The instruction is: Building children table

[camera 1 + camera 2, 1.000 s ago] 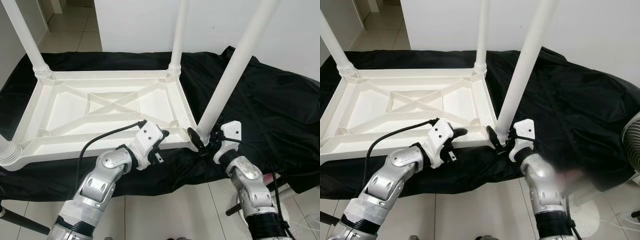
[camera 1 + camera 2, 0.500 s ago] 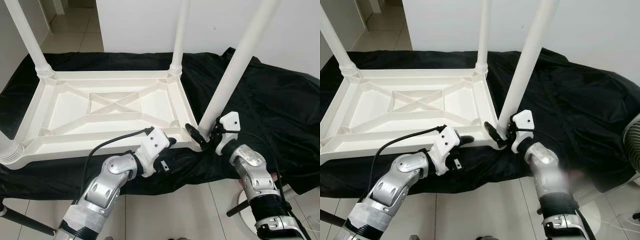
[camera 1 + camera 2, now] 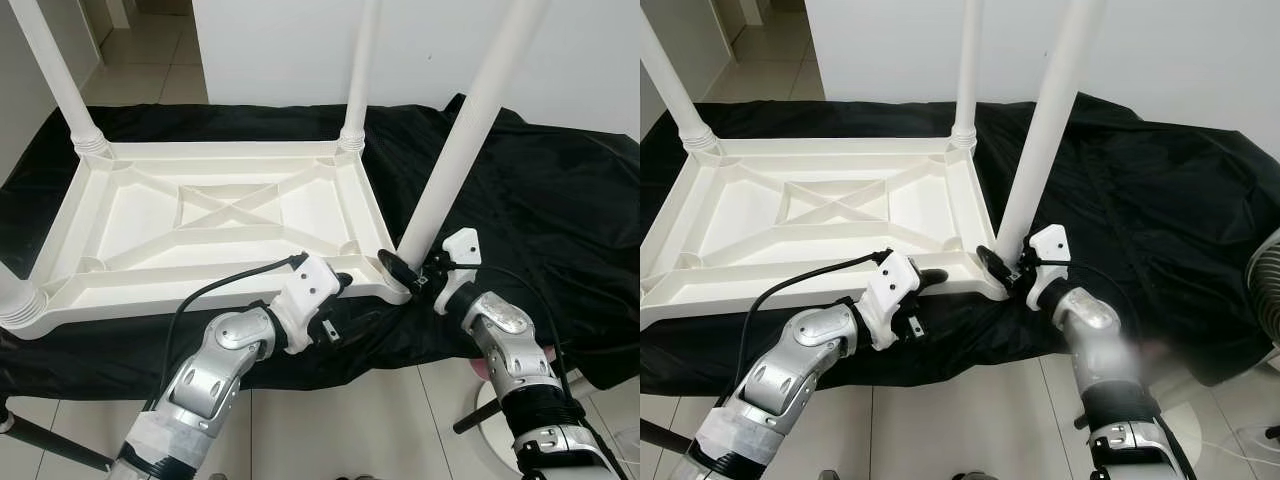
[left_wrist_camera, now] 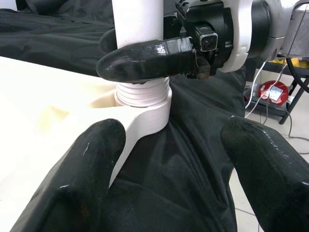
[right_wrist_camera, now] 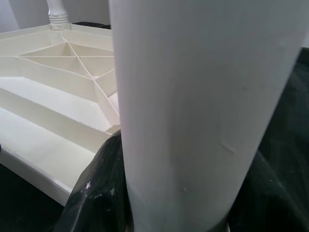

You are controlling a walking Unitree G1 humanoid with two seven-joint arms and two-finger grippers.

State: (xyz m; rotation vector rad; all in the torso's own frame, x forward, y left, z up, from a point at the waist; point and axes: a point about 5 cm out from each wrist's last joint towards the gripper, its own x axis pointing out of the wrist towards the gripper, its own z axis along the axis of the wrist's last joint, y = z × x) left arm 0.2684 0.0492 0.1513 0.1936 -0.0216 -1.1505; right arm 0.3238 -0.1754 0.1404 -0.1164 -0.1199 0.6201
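A white plastic table [image 3: 200,292] lies upside down on a black cloth. Its near right leg [image 3: 465,140] stands upright in the corner socket. My right gripper [image 3: 408,272] is shut on the base of this leg; in the right wrist view the leg [image 5: 203,106] sits between the dark fingers [image 5: 99,193]. My left gripper [image 3: 338,283] is at the table's front rim, just left of that corner. It is open, with the socket corner [image 4: 145,121] and black cloth ahead of its fingers [image 4: 91,169].
Other white legs stand at the far left [image 3: 55,80], the far middle [image 3: 355,70] and the near left corner [image 3: 15,300]. The black cloth [image 3: 540,200] hangs over the front edge to a tiled floor [image 3: 330,420]. A white wall is behind. A fan [image 3: 1265,290] stands at right.
My left arm has moved right along the front rim, closer to the near right corner. The right gripper stays on the leg's base, shifted slightly.
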